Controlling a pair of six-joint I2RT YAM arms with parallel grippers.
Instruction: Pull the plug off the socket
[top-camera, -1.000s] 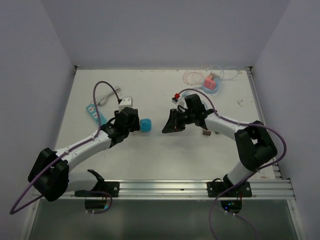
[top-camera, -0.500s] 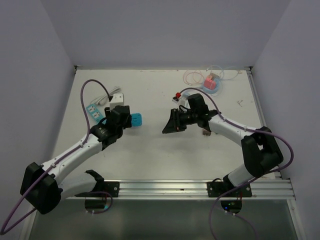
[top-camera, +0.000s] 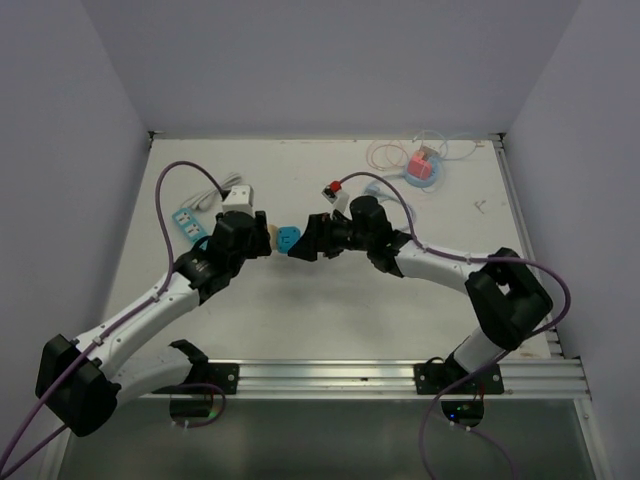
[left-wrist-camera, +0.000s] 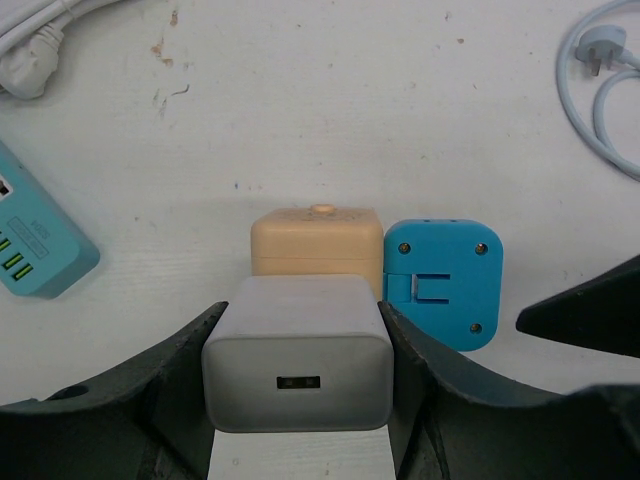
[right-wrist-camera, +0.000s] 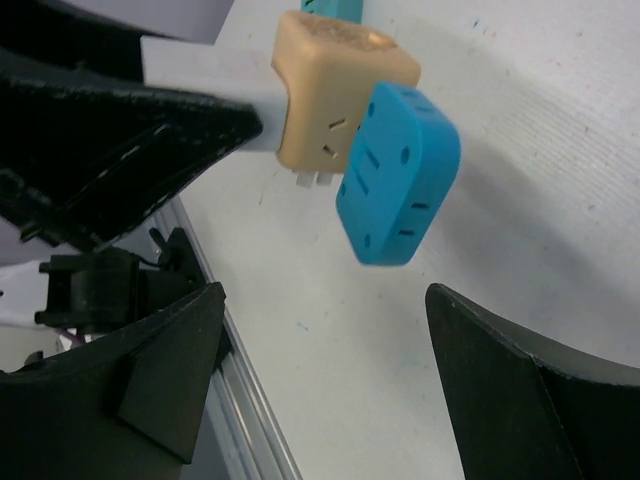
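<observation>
White table (top-camera: 300, 320) in a grey-walled booth, arms meeting mid-table.

- Left gripper (left-wrist-camera: 297, 385): clamped on a white block (left-wrist-camera: 297, 365), one finger tight on each side.
- Beige socket (left-wrist-camera: 316, 240) sits just ahead of the left fingertips, touching the block's front. Blue plug (left-wrist-camera: 442, 280) is seated on the socket's side, towards the right gripper.
- Right gripper (right-wrist-camera: 330, 370): fingers wide apart and holding nothing. The plug lies ahead of the gap, touching neither finger.
- Top view: plug (top-camera: 288, 238) is a small blue patch between left gripper (top-camera: 262, 238) and right gripper (top-camera: 305, 243). Contact can't be told from there.
- Only the left wrist view shows one dark right fingertip (left-wrist-camera: 590, 310) just beside the plug, with bare table between. Also a teal power strip (left-wrist-camera: 35, 245) well off to the gripper's left and a white cable (left-wrist-camera: 600, 80) far ahead-right.
- Only the right wrist view shows the plug's slotted face (right-wrist-camera: 398, 185), the socket's (right-wrist-camera: 335, 90) holes and the metal prongs under it, and the block (right-wrist-camera: 205, 65) behind it.
- Far from both grippers, seen only from the top: pink item (top-camera: 424, 165) with thin coiled wires.
</observation>
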